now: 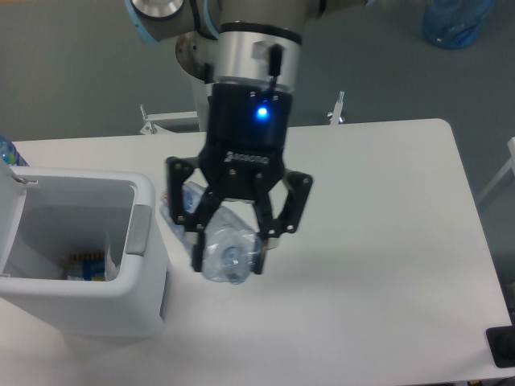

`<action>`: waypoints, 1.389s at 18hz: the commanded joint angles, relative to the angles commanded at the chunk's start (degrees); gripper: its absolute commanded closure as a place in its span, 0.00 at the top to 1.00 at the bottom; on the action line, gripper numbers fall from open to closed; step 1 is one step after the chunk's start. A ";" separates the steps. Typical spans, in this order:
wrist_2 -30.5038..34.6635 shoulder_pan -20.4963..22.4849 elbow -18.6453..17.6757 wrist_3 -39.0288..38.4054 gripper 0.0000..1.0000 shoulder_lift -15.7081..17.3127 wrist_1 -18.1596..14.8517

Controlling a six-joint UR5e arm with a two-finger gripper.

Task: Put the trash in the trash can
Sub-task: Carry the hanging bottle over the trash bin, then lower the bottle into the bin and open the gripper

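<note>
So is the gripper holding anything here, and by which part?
Yes: the gripper is shut on the crushed clear bottle, its fingers clamped across the body near one end.

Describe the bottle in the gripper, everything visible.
The crushed clear plastic bottle is dented and translucent with a bluish tint. It is clamped between the fingers of the gripper and held clear of the table, its base end toward the camera and its far end running up-left behind the fingers. It hangs just right of the open trash can, not yet over it.

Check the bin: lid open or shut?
Open. The trash can shows its interior, with something lying at the bottom; its lid is swung aside.
</note>
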 joint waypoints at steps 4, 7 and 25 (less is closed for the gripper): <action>0.00 -2.55 -0.26 -0.09 0.50 -0.18 -0.09; 0.00 -4.22 -0.88 0.26 0.50 -0.26 0.00; -0.18 -11.17 -3.17 2.11 1.00 -2.20 0.09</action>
